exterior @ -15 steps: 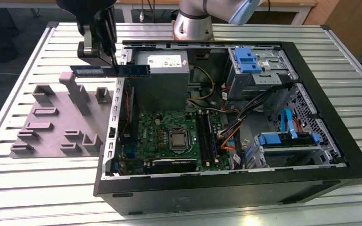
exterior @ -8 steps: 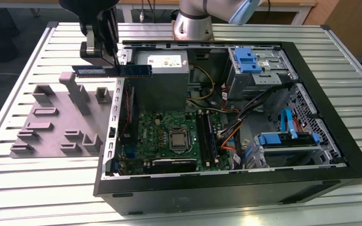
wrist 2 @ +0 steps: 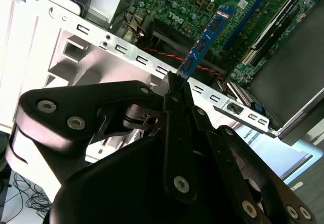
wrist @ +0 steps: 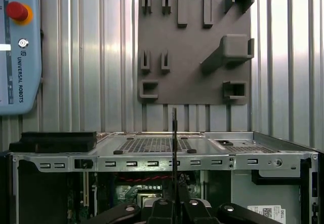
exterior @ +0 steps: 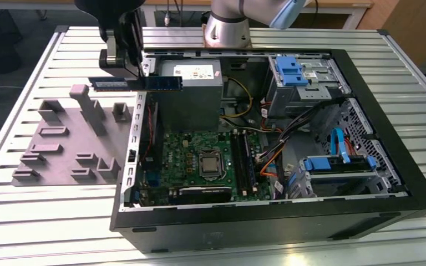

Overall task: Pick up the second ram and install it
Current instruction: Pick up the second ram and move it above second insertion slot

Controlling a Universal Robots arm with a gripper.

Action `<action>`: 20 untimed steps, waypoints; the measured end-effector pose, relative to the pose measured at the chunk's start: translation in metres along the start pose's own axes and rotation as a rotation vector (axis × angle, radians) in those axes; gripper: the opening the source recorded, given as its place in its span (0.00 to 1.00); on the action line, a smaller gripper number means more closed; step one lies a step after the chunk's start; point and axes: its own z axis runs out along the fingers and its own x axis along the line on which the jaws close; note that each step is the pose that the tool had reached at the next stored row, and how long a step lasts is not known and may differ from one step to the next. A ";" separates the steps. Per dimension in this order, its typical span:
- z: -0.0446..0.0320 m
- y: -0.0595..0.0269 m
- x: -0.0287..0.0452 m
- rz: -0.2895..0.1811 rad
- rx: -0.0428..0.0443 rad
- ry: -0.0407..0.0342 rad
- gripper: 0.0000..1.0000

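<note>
The second ram (exterior: 161, 83) is a thin dark board with a bluish label. It hangs level over the open computer case's rim at the exterior view's left, just above the grey power-supply box (exterior: 191, 100). My gripper (exterior: 137, 78) is shut on the board near its middle. In the second wrist view the ram (wrist 2: 205, 41) sticks out from the shut fingers (wrist 2: 174, 100) towards the green motherboard (wrist 2: 253, 11). The first wrist view has it edge-on as a thin dark line (wrist: 174, 133) above the case wall. The long black slots (exterior: 244, 160) lie on the motherboard (exterior: 191, 158) below.
A grey fixture plate (exterior: 65, 138) with raised holders lies on the slatted table beside the case. Inside the case are cables (exterior: 294, 127), blue drive brackets (exterior: 290, 69) and a drive cage (exterior: 339, 166). The arm's base (exterior: 226, 27) stands behind the case. A teach pendant (wrist: 17, 46) lies on the table.
</note>
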 end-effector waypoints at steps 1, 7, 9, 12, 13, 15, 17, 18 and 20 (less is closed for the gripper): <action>0.0000 -0.0005 0.0000 0.000 0.0000 0.0000 0.14; 0.0001 -0.0038 -0.0001 0.000 0.0000 0.0000 0.14; 0.0002 -0.0048 -0.0001 0.000 0.0000 0.0000 0.14; 0.0002 -0.0062 -0.0002 0.000 0.0000 0.0000 0.14; 0.0003 -0.0066 -0.0002 0.000 0.0000 0.0000 0.14; 0.0003 -0.0076 -0.0003 0.000 -0.0001 0.0000 0.14; 0.0004 -0.0086 -0.0003 0.000 0.0000 0.0000 0.14; 0.0004 -0.0090 -0.0003 0.000 0.0000 0.0000 0.14; 0.0004 -0.0100 -0.0003 0.000 0.0000 0.0000 0.14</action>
